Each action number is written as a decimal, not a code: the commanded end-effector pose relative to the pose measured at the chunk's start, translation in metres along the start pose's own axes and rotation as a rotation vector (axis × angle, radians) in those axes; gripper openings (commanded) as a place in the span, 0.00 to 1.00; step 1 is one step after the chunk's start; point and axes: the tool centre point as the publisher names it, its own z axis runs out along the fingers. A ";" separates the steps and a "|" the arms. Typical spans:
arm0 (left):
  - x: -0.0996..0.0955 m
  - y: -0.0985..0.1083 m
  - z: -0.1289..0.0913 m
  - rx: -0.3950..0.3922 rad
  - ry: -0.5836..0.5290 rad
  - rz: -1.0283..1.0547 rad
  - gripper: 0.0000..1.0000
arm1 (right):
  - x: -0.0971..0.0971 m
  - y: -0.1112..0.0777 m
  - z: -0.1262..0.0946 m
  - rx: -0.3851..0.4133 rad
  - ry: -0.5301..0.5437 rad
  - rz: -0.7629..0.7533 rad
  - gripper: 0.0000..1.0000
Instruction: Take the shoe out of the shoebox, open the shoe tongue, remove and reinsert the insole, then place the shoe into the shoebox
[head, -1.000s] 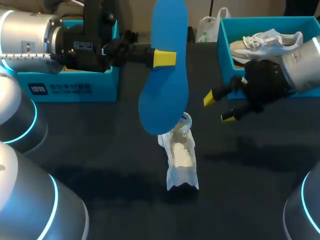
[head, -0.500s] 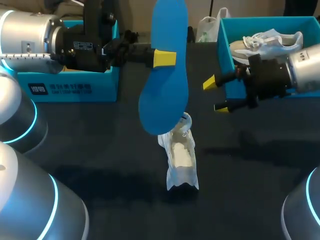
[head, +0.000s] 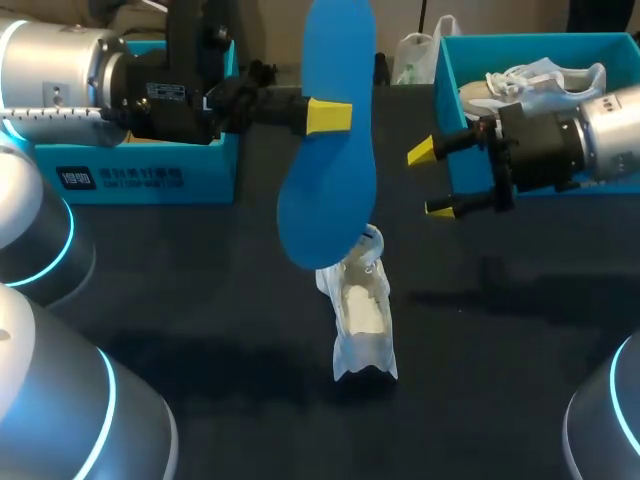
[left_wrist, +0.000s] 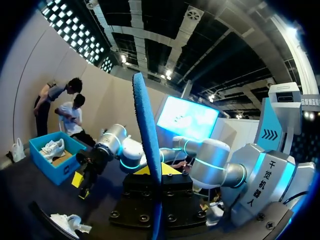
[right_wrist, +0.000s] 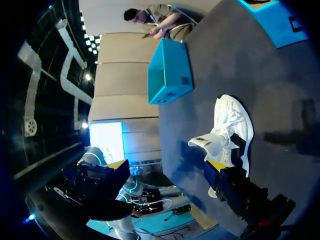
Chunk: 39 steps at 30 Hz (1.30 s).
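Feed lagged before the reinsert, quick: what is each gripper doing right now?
Left gripper: shut on the blue insole.
Right gripper: open, holding nothing.

White shoe (right_wrist: 231, 131) lies on the table (right_wrist: 260, 65) before the spread pincer (right_wrist: 166, 169).

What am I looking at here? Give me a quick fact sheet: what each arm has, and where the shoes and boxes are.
left gripper: shut on the blue insole, held upright in the air
right gripper: open, empty, in the air beside the right shoebox
white shoe: on the table, below the insole's lower end
second shoe: inside the right shoebox
left shoebox: back left, contents hidden
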 end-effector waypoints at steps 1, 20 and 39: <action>-0.023 -0.007 -0.002 -0.028 0.047 0.192 0.00 | 0.000 0.002 0.003 0.001 -0.002 0.000 1.00; -0.054 -0.013 -0.009 -0.025 0.043 0.721 0.00 | 0.000 0.002 0.003 0.001 -0.002 0.000 1.00; -0.075 0.025 0.001 -0.173 -0.224 1.402 0.00 | 0.000 0.002 0.003 0.001 -0.002 0.000 1.00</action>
